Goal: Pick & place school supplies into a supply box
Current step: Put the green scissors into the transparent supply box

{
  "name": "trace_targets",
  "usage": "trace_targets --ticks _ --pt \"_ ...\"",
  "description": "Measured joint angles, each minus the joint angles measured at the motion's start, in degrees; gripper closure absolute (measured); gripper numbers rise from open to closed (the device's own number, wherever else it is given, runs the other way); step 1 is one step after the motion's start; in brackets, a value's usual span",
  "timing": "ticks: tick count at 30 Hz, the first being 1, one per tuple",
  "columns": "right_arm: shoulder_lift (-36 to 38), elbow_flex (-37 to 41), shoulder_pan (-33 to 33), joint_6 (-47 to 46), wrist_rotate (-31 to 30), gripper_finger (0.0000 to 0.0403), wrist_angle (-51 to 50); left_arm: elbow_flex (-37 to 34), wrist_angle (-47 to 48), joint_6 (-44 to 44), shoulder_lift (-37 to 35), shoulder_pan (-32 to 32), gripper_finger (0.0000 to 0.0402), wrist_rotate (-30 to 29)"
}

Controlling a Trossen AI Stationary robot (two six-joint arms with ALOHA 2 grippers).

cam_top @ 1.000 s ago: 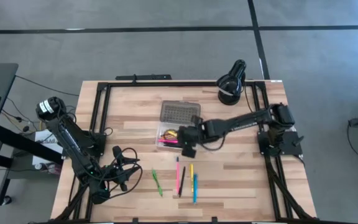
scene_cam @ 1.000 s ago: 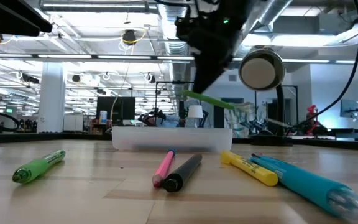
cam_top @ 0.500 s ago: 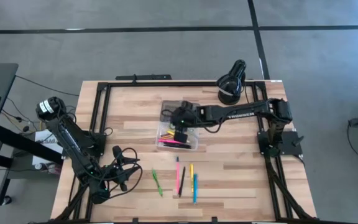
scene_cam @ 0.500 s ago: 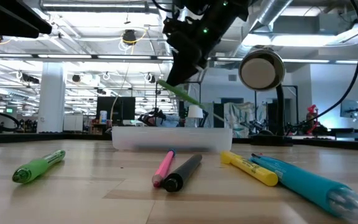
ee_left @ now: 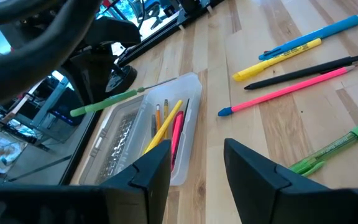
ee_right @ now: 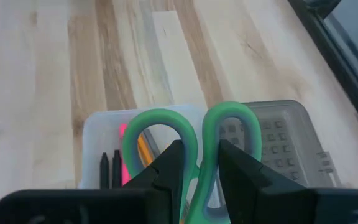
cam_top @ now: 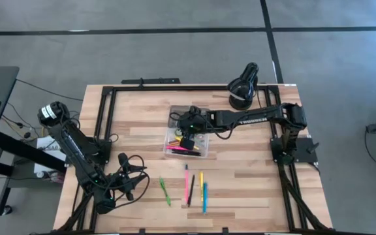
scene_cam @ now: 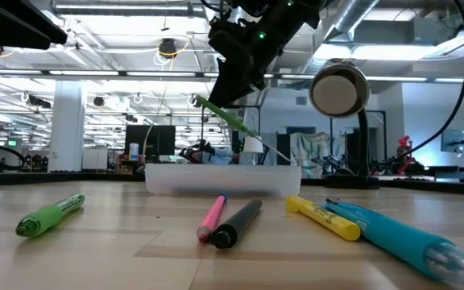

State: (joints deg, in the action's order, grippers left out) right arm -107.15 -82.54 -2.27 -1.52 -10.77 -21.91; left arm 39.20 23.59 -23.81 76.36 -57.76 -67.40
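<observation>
My right gripper [cam_top: 188,132] hovers above the supply box [cam_top: 198,149], shut on the small green-handled scissors [ee_right: 194,134]. The clear box holds yellow, pink and black pens; its dotted grey lid [ee_right: 278,146] lies open on the far side. In the low view the scissors [scene_cam: 236,125] show as a slanted green bar above the box [scene_cam: 222,179]. Loose on the table near the front lie a green pen [cam_top: 164,191], a pink pen [cam_top: 187,185], a black pen [cam_top: 192,189], a yellow marker [cam_top: 200,183] and a blue pen [cam_top: 205,197]. My left gripper [cam_top: 128,176] waits open at the table's near left. My right gripper pinches the scissors between its two fingers where the two green handle loops meet [ee_right: 199,149]. It comes from above, slanting in from the table's right. The scissors are lifted clear over the box and tilted, one end [scene_cam: 284,155] lower than the other.
A black round lamp [cam_top: 243,85] stands at the far right corner. Black frame rails [cam_top: 106,114] run along the table's left, right and far edges. Bare wood lies left of the box and between the box and the loose pens.
My right gripper has carried the scissors from the box's near right edge toward the table's far left, until it stood over the box, most of the way in the first half second. In the low view the scissors shifted left and tipped steeper. The left arm kept still.
</observation>
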Motion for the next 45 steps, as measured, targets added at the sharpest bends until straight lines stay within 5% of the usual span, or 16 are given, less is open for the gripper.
trace_targets --ticks 12,25,40,45 --pt "-3.55 -1.95 -0.54 -1.68 2.18 0.0326 0.53 0.0 0.03 0.04 0.0 0.0 0.0258 -0.46" --pt "-20.78 -25.6 -0.86 0.51 1.92 0.0326 -21.08 0.0 3.3 -3.8 0.0 0.0 0.0258 0.74" --pt "-23.19 -27.58 -0.72 0.46 7.26 0.0323 -23.69 0.0 4.81 -7.5 0.02 0.0 0.0258 3.06" --pt "-23.1 -27.52 -0.75 -0.29 7.74 0.0293 -24.26 0.0 5.03 -7.5 0.02 0.0 0.0258 3.06"
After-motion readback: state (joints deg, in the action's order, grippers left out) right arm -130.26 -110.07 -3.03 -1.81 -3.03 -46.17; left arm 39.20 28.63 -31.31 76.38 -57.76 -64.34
